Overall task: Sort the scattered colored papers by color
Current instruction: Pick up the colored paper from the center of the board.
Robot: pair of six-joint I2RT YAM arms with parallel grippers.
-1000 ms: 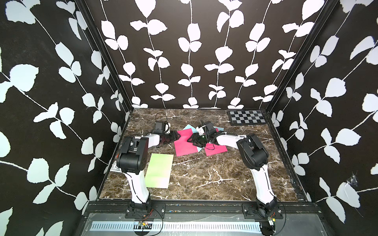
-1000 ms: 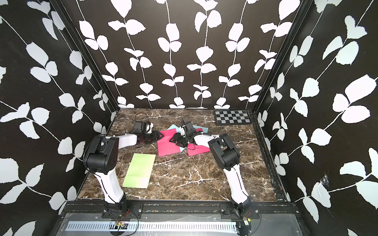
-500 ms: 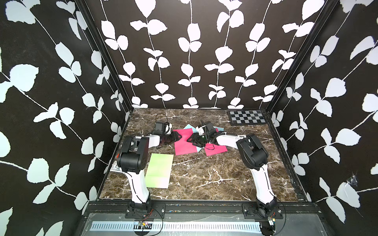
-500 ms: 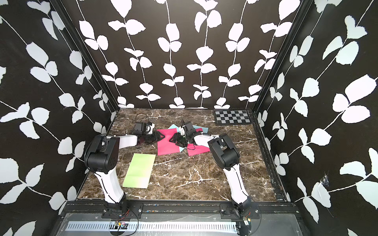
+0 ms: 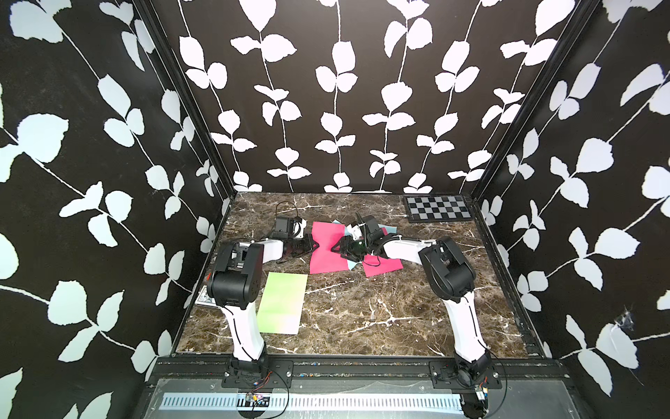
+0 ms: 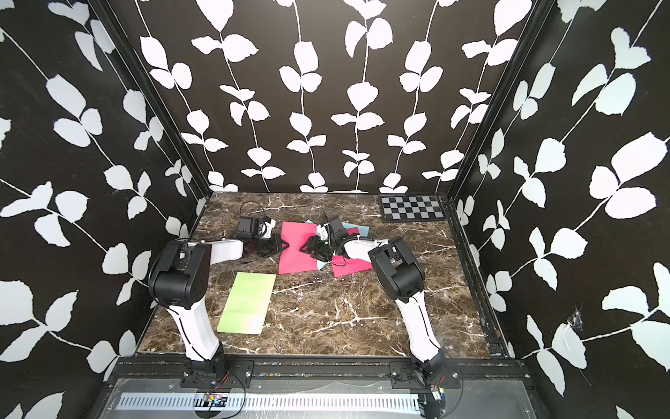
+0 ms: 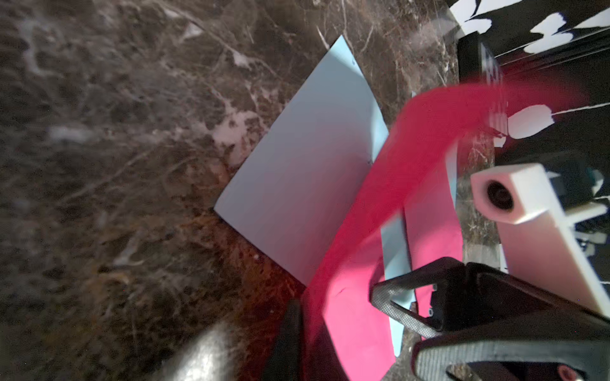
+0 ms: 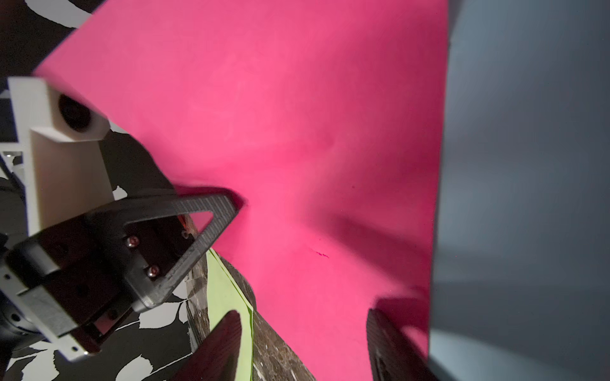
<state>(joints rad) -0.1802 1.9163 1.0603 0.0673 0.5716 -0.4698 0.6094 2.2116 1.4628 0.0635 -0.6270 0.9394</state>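
The marble table (image 5: 362, 319) carries everything, and the top pink sheet (image 5: 326, 254) near its middle is the mark to place things by. The light green sheet (image 5: 282, 303) lies flat and alone, almost corner to corner with that sheet, nearer the arm bases and on the left arm's side. A second pink sheet (image 5: 382, 266) lies just beside it on the right arm's side, partly under that arm. Light blue sheets (image 7: 307, 165) lie directly beneath it, with corners showing past its far edge. The checkerboard panel (image 5: 438, 208) sits well beyond it, in the far corner. The left end effector (image 5: 314, 245) is closed tight on the top pink sheet's left edge, and the left wrist view shows the paper curling up off the blue one below. The right end effector (image 5: 339, 249) stands at the opposite edge with its jaws partly apart, holding nothing that I can make out. Whether a fingertip presses the paper down, I cannot tell. Between the two, the sheet is drawn into a waist. The risks, as I judge them, are these: if the left arm pulls while the right one pins or snags the sheet, the paper creases or tears; so thin an edge grip may slip; and a clinging blue sheet could be dragged along into the pink pile.
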